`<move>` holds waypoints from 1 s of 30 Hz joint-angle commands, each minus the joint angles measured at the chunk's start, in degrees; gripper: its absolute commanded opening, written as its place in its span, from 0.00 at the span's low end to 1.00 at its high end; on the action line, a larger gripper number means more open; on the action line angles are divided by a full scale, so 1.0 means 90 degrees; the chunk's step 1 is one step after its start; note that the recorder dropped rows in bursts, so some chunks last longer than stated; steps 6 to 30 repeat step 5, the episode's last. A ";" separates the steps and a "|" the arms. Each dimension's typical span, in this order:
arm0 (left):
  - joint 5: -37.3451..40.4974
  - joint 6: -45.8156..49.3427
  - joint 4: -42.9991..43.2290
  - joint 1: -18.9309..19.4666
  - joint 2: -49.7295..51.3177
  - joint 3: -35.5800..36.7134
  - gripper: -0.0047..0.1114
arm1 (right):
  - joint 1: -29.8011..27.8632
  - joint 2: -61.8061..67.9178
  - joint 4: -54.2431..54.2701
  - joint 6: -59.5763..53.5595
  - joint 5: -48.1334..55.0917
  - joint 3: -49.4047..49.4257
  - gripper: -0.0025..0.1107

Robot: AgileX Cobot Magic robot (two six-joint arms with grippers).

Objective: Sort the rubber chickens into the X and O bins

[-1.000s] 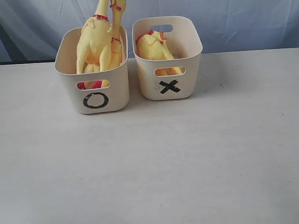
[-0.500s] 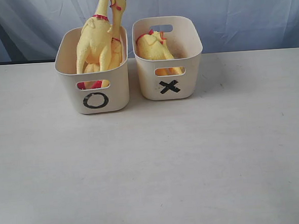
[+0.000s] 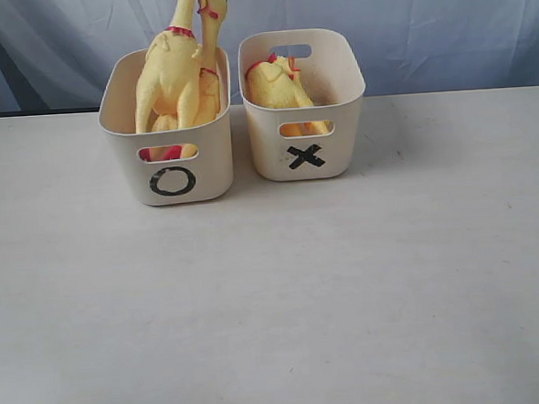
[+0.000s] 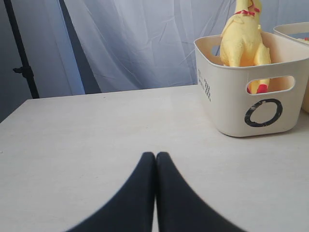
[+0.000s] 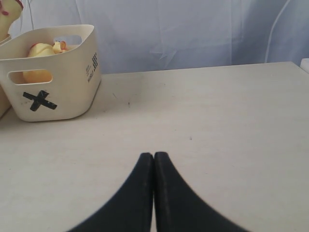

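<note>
O bin: stands at the back of the bench, just beside the X bin and on its left in the exterior view; both marks face forward, so each tub reads at a glance
Large chickens: two, both in the O bin, feet down, with red showing through the handle cut-out; they look too long to lie flat, so their necks rise above the rim and lean toward the X bin
Small chicken: lies inside the X bin with only its head near the rim; short enough to fit whole
Left end effector: jaws pressed together with nothing between them; well above bare bench, well apart from the O bin
Right end effector: jaws likewise closed and empty; over bare bench, well apart from the X bin
Loose chickens: none shows on the bench in any view
Progress: judged finished; big birds under O, little one under X; both arms seem parked clear of the tubs
Risk: the tall necks look top-heavy; a knock on the O bin could tip them out
</note>
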 commanded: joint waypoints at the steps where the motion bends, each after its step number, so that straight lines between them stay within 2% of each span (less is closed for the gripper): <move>1: -0.0061 -0.0044 -0.0051 -0.0041 -0.0035 0.0029 0.04 | 0.0023 -0.0036 0.0012 -0.0053 -0.0041 0.0008 0.02; 30: -0.0061 -0.0044 -0.0051 -0.0041 -0.0035 0.0029 0.04 | 0.0023 -0.0036 0.0012 -0.0053 -0.0041 0.0008 0.02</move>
